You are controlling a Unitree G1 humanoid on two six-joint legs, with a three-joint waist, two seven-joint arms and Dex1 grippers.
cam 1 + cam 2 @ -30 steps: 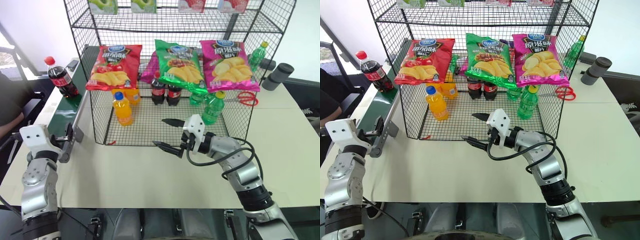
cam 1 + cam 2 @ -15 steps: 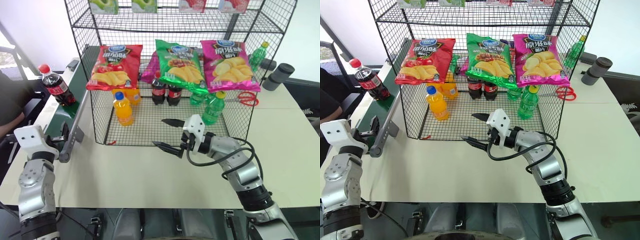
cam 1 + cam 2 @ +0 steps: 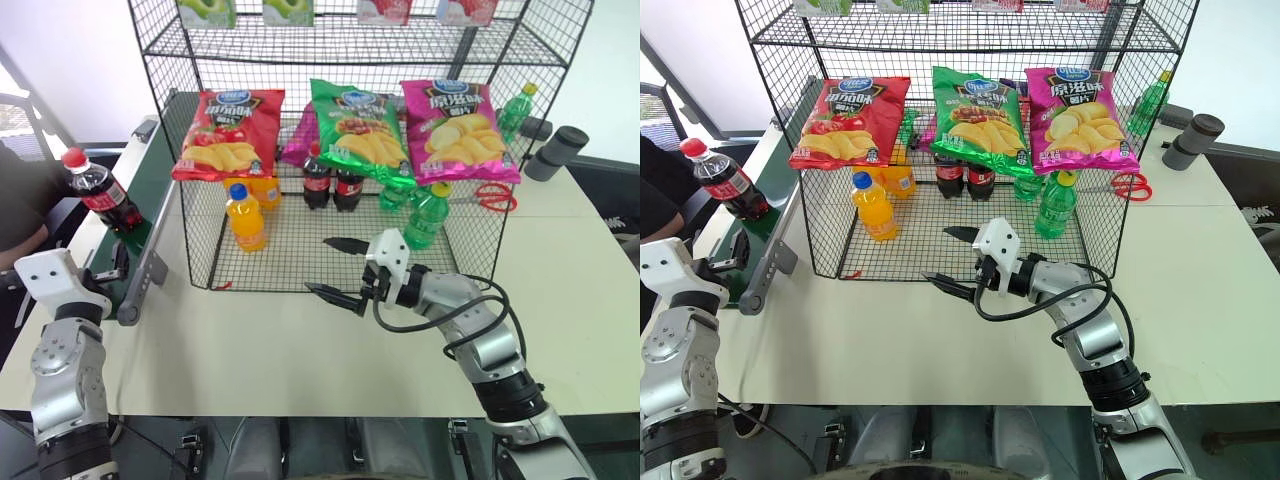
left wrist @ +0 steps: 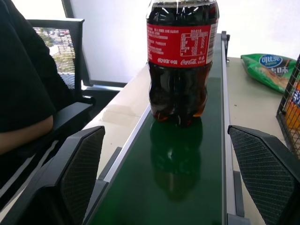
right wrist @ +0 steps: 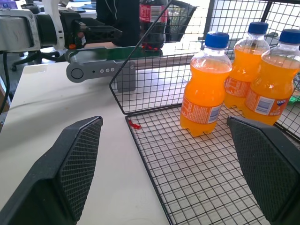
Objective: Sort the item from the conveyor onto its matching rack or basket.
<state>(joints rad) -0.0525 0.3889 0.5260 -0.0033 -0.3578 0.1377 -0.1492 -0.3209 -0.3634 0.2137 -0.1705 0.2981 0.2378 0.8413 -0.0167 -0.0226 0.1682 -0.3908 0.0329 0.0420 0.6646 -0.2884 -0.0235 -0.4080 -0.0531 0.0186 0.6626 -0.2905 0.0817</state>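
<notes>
The left gripper's fingers stand wide apart and empty at the near end of the green belt, with the cola bottle upright on the belt just beyond them, untouched. The right gripper's fingers also stand spread and empty, at the open front of the black wire rack. Orange bottles stand on the rack's floor, left of the cola bottles at the back.

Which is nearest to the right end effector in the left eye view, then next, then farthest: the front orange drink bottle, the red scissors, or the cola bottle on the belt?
From the right end effector:
1. Front orange drink bottle, inside the rack, toward the robot's left.
2. Red scissors, on the table behind the rack's right side.
3. Cola bottle, standing on the green belt, far left.
</notes>
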